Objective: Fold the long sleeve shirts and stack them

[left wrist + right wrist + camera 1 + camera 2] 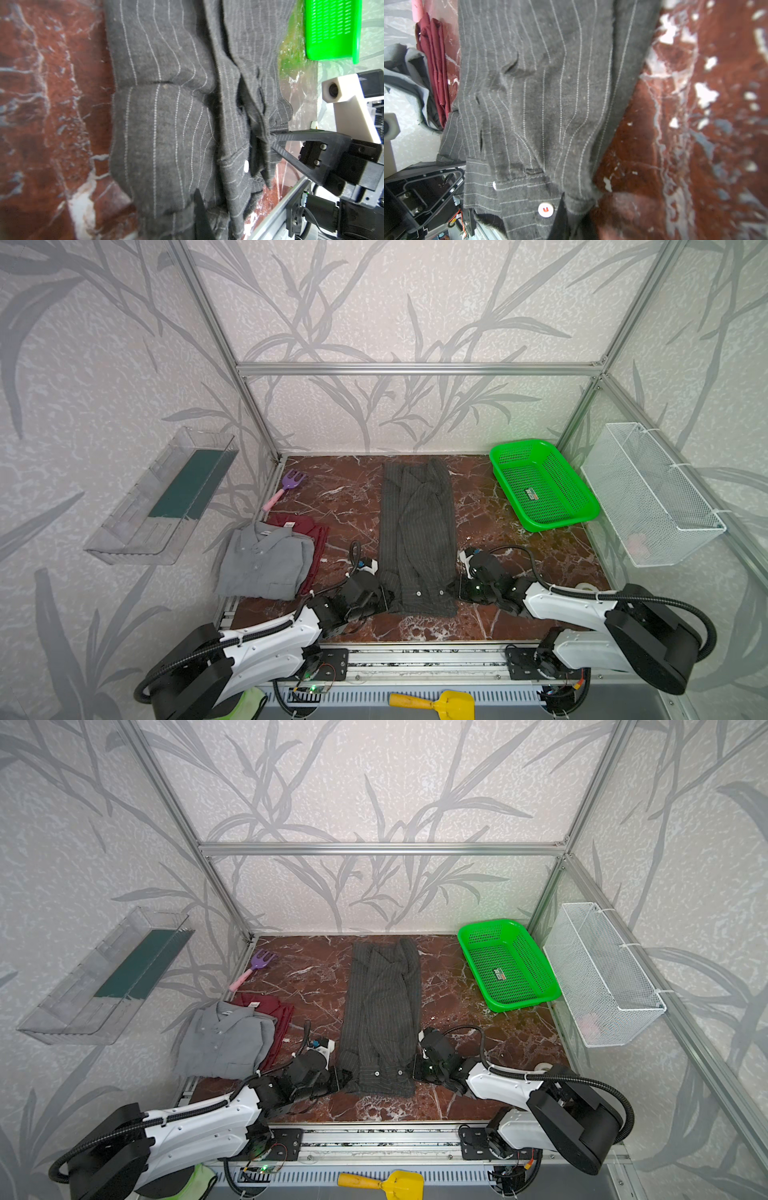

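Long sleeve shirts are sitting in two spots on the bench (pixel 353 497). The charcoal pinstriped shirt (pixel 415 539) is lying down the middle as a long narrow strip with its sides folded in. It is running from the back wall toward the front edge, and both top views are showing two pale buttons on its near end. The left gripper (pixel 384 599) is pressing in at the near left corner of that strip, its jaws closed on the fabric. From its own wrist camera, one dark finger (pixel 201 218) is showing over the cloth. The right gripper (pixel 457 593) is gripping from the opposite side, and the left wrist view is catching its fingers (pixel 301 134) pinched together on the shirt's edge. Over on the left, the grey shirt (pixel 266 564) is resting folded with its collar toward the back. It is lying on top of the dark red shirt (pixel 311 526), which is peeking out behind and beside it. A purple toy rake (pixel 291 483) is lying near the back left corner. A green basket (pixel 544 485) is sitting at the back right, well apart from the shirts.
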